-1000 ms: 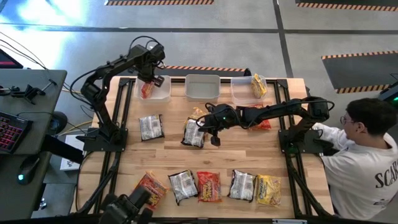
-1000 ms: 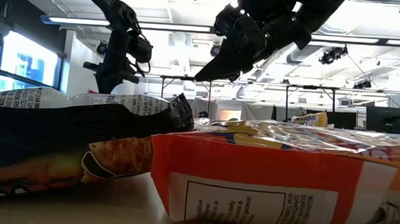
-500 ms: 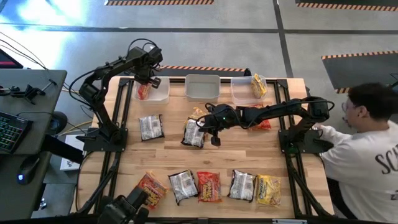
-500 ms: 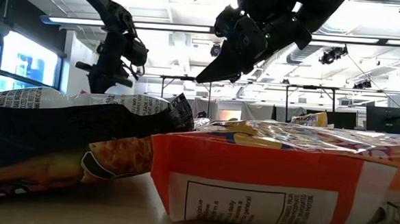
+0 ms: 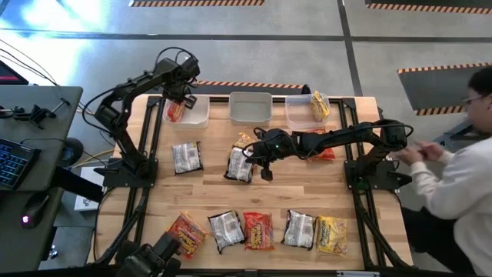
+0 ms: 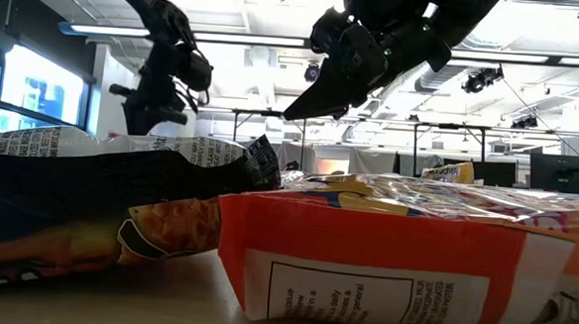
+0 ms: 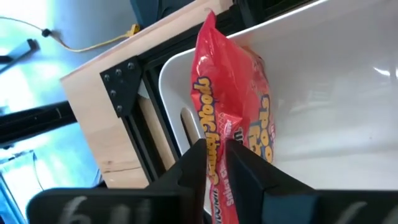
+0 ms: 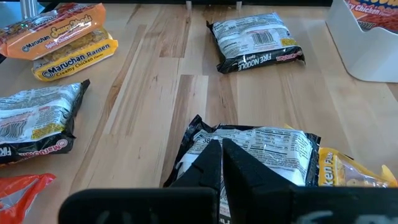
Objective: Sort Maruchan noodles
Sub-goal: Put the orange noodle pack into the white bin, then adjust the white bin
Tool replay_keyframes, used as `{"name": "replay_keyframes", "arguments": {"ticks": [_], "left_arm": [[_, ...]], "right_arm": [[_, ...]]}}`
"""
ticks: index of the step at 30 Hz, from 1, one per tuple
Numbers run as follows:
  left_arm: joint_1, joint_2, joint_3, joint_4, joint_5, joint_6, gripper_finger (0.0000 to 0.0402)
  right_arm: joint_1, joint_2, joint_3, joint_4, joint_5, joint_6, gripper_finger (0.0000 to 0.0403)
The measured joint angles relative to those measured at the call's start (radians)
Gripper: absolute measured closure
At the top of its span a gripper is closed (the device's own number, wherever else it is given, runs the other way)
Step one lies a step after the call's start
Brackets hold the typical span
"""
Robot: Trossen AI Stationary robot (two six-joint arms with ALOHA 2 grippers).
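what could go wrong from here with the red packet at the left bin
The left gripper has the red noodle packet between its fingers over the left bin. The packet stands on edge against the bin's wall, so it may lean over the rim rather than lie flat. The fingers sit close on the wrapper, so lifting away could drag it back out. The right gripper waits, shut, over a silver packet mid-table.

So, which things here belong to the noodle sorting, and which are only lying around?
Belonging to the job:
- red packet between the left gripper fingers, in the left bin
- silver packet below the right gripper
- yellow packet in the right bin
- front row of packets
- empty middle bin

Only lying around:
- keyboard
- mouse
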Motion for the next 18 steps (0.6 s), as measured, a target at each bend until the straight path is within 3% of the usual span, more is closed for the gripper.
{"name": "replay_keyframes", "arguments": {"ticks": [10, 18], "left_arm": [[-0.003, -0.078, 0.000, 0.011, 0.026, 0.094, 0.0326], [-0.048, -0.195, -0.107, 0.278, 0.399, 0.190, 0.0384]], "right_arm": [[0.000, 0.000, 0.000, 0.000, 0.004, 0.000, 0.0403], [0.000, 0.000, 0.000, -0.050, 0.068, -0.019, 0.0403]]}}
